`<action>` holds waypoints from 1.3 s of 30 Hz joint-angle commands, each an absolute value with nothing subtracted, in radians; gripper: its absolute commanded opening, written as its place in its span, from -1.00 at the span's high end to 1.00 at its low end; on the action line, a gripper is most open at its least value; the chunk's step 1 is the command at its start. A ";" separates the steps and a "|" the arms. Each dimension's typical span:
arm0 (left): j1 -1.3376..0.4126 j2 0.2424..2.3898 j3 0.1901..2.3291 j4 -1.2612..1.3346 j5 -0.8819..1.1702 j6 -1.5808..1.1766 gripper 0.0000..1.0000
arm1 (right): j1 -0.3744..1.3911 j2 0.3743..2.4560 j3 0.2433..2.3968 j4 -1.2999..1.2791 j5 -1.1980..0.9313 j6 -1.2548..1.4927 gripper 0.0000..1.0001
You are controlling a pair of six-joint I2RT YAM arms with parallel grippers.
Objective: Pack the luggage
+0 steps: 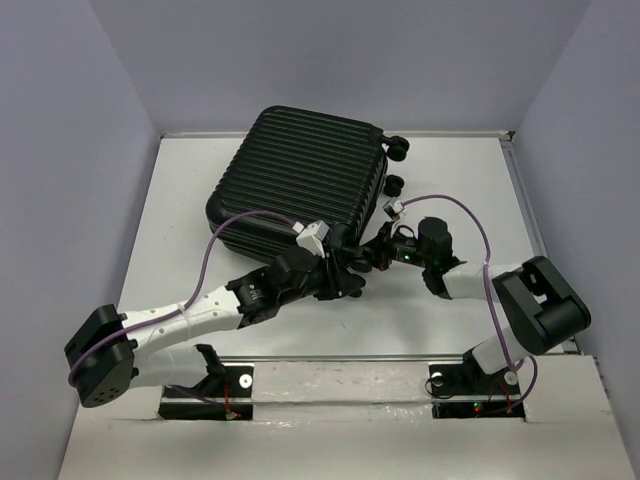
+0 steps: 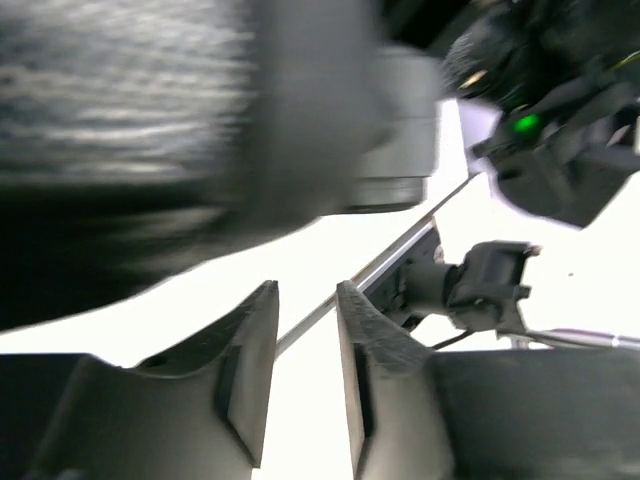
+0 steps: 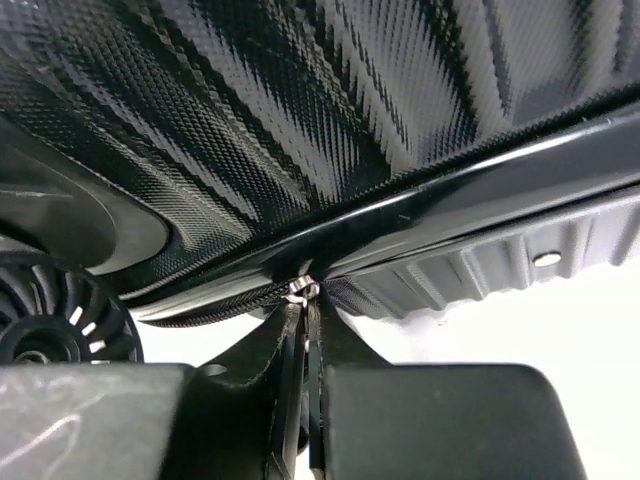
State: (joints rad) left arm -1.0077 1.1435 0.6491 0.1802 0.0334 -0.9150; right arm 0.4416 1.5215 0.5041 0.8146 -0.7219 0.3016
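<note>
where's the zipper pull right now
In the right wrist view, the silver zipper pull sits on the luggage seam at centre frame, pinched at the tips of the right claw, with a caster wheel to its lower left.

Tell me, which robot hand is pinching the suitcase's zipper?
The right gripper: its jaws are shut on the silver zipper pull of the luggage. The left gripper has its jaws apart, holding nothing.

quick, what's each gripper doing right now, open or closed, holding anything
left gripper: open a little, nothing between its fingers.
right gripper: closed on the zipper pull at the luggage seam.
</note>
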 commanded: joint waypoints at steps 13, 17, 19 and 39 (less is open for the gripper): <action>-1.011 1.371 1.049 0.253 -0.219 -0.749 0.07 | 0.846 1.114 0.184 0.726 -0.109 0.509 0.86; -1.008 1.413 1.078 0.262 -0.244 -0.744 0.07 | 0.992 1.017 0.153 0.661 0.041 0.537 0.86; -1.008 1.443 1.094 0.258 -0.242 -0.741 0.07 | 1.087 0.979 0.170 0.609 0.119 0.538 0.87; -1.141 0.699 0.539 0.039 -0.100 -1.031 -0.55 | 0.968 1.066 0.405 0.385 0.084 0.466 0.86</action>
